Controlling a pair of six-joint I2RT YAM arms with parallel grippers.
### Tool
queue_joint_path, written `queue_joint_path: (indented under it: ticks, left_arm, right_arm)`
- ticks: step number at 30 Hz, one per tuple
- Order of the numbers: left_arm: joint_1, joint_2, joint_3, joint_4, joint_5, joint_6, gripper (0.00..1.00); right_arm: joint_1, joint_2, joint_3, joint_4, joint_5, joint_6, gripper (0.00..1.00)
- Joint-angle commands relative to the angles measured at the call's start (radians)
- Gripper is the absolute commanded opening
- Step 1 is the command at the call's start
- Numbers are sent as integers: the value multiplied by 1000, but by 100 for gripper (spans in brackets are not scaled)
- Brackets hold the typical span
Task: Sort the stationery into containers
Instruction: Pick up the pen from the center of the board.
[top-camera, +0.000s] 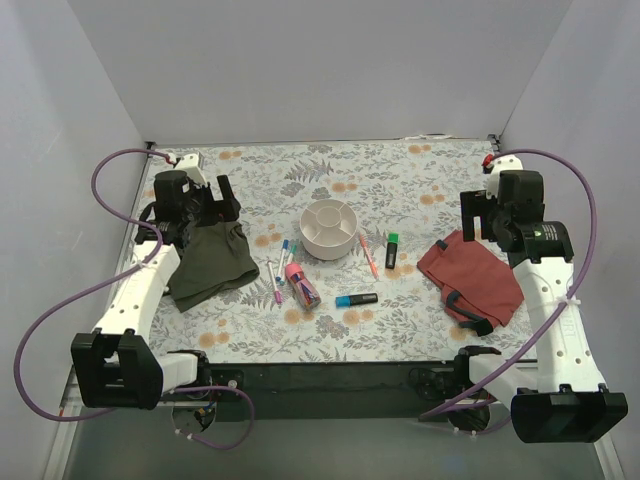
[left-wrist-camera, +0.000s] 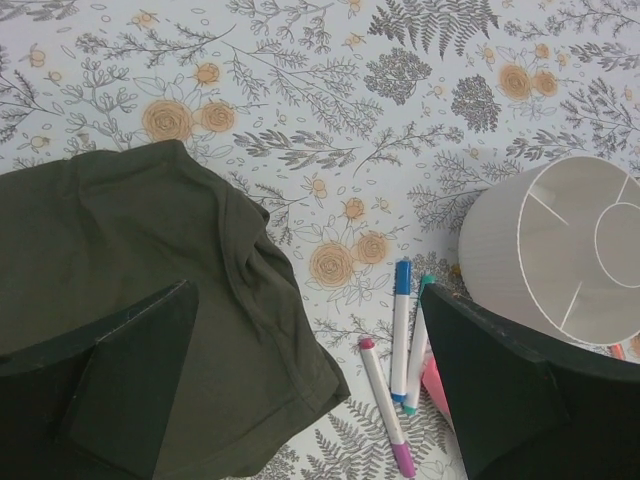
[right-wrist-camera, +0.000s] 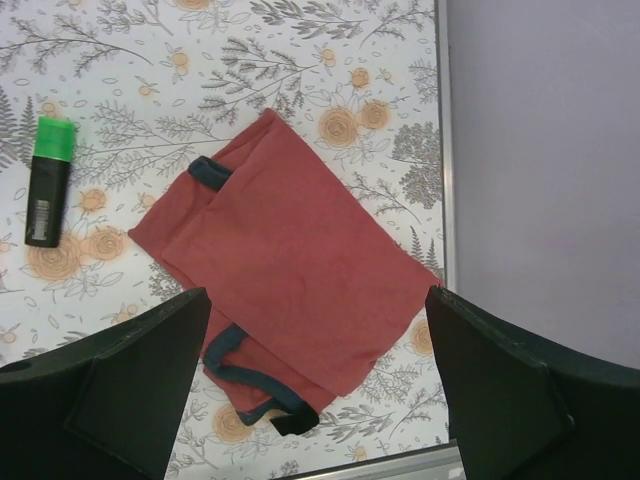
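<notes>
The round off-white divided bowl (top-camera: 329, 229) stands mid-table and looks empty. Left of it lie three thin white pens: pink-capped (top-camera: 273, 282), blue-capped (top-camera: 284, 252) and teal-capped (top-camera: 291, 251). A stubby pink tube (top-camera: 302, 284) lies beside them. An orange-pink pen (top-camera: 368, 256), a green-ended highlighter (top-camera: 392, 250) and a blue-ended highlighter (top-camera: 356, 299) lie right of and below the bowl. My left gripper (top-camera: 216, 205) is open and empty above the olive cloth; its view shows the bowl (left-wrist-camera: 560, 250) and the pens (left-wrist-camera: 400, 330). My right gripper (top-camera: 477, 215) is open and empty above the red cloth; its view shows the green highlighter (right-wrist-camera: 48, 182).
A dark olive cloth (top-camera: 210, 262) lies at the left and shows in the left wrist view (left-wrist-camera: 150, 300). A red cloth pouch with dark trim (top-camera: 472, 278) lies at the right, near the table's right edge (right-wrist-camera: 440, 200). Grey walls enclose the table.
</notes>
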Motion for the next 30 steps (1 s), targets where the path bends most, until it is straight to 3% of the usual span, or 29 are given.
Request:
queue_joint_path:
  ticks: [1,5,12,17,30]
  left_arm:
    - [-2,-8,30,8,29,-12,96]
    - [-2,-19,30,-18,22,14,96]
    - [-2,-59,17,-41,8,29,95]
    - [-2,-82,-3,-47,-7,49,95]
    - [0,-8,-16,-65,-50,98,94]
  right_arm:
    - [1,-4,-1,65,-107,-8,98]
    - [0,54,-1,116,-363,-39,95]
    - [0,237,-34,191,-549,238,82]
    - [10,367,-62,193,-509,338,75]
    - [251,783,234,171,-340,472,72]
